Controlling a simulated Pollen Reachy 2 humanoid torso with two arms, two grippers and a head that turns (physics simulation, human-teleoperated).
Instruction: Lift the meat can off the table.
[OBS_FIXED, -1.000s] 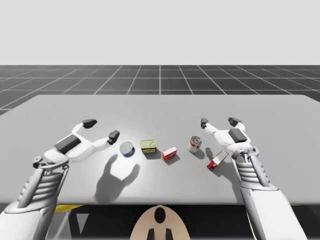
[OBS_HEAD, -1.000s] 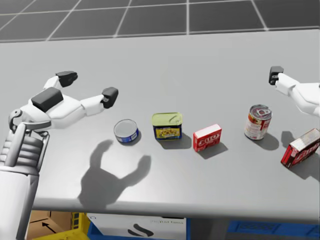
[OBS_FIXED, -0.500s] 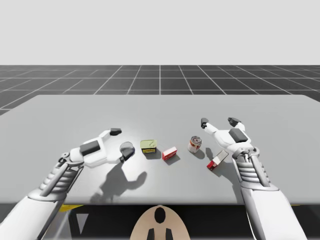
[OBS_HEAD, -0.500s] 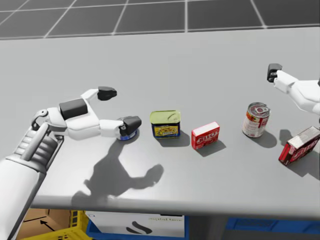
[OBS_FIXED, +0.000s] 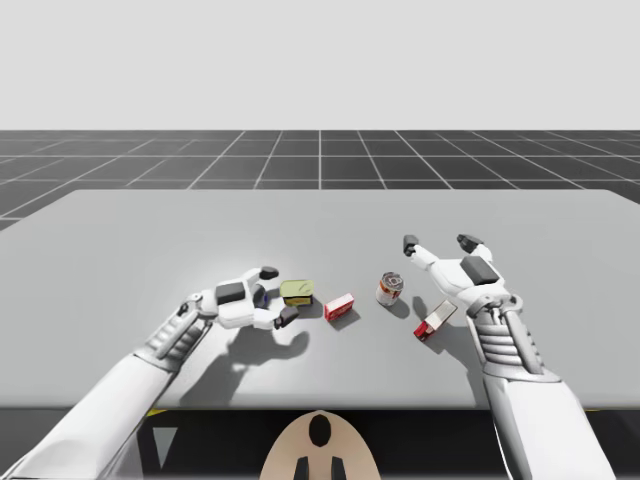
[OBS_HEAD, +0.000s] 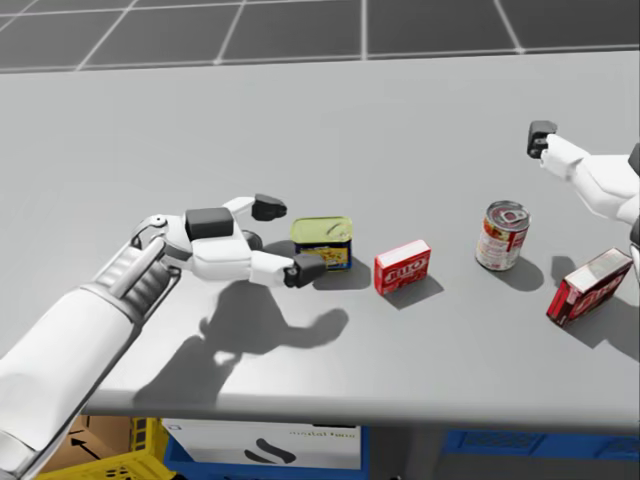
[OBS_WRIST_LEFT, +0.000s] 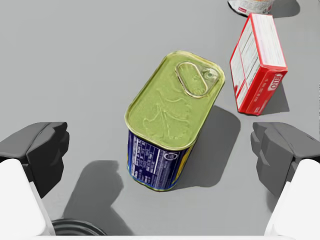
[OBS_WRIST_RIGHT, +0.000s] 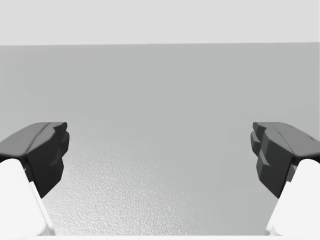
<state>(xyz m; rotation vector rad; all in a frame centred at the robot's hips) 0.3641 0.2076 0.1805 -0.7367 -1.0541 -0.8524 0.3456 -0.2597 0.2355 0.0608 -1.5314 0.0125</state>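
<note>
Rightward since half a second ago, my left gripper (OBS_FIXED: 278, 294) has reached the green-lidded meat can (OBS_FIXED: 297, 292), just left of the high view's centre. Its fingers are spread apart, and the can stands on the table (OBS_FIXED: 150, 230) just ahead of their gap, untouched. Right of centre, my right gripper (OBS_FIXED: 438, 242) hangs wide open beyond the red-and-white round can (OBS_FIXED: 390, 289).

The table (OBS_FIXED: 320, 215) holds cans (OBS_FIXED: 297, 291) and red boxes (OBS_FIXED: 338, 306).
</note>
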